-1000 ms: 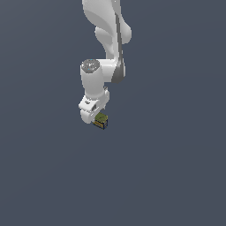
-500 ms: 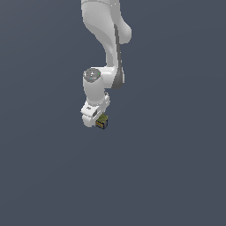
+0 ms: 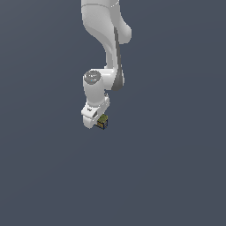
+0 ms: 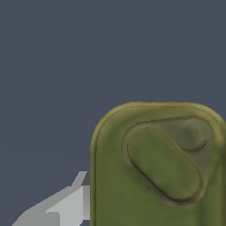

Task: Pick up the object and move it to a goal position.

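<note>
Distant exterior view on arm; wrist view close above object (image 4: pixel 159 170).

No text, label, brand or number can be read. The block (image 3: pixel 103 121) has yellow-orange and dark blue printed sides, but the print is too small to make out.

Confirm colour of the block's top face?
Olive-green, with a raised oval shape; the block shows best in the wrist view.
</note>
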### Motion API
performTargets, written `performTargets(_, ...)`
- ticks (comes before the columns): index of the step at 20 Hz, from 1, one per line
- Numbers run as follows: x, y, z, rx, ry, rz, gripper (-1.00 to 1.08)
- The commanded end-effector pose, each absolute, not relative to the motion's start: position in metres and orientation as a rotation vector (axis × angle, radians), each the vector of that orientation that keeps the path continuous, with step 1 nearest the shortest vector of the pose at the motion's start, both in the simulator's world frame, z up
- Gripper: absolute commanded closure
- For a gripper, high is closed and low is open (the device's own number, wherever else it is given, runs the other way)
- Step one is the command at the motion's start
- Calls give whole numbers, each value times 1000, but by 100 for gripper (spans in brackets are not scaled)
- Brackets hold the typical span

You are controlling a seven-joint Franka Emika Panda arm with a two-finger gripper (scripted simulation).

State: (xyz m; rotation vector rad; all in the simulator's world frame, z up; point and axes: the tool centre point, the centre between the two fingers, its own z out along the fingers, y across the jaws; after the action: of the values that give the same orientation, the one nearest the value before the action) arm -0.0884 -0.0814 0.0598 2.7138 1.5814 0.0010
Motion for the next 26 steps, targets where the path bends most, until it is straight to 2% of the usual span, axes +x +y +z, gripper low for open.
performTargets(1,-89,-81,59,2714,1582,0,108)
performTargets(14,-84,-88,81,2713,1582,1,108)
performTargets(26,-64,-117,173,2714,1585,3,108)
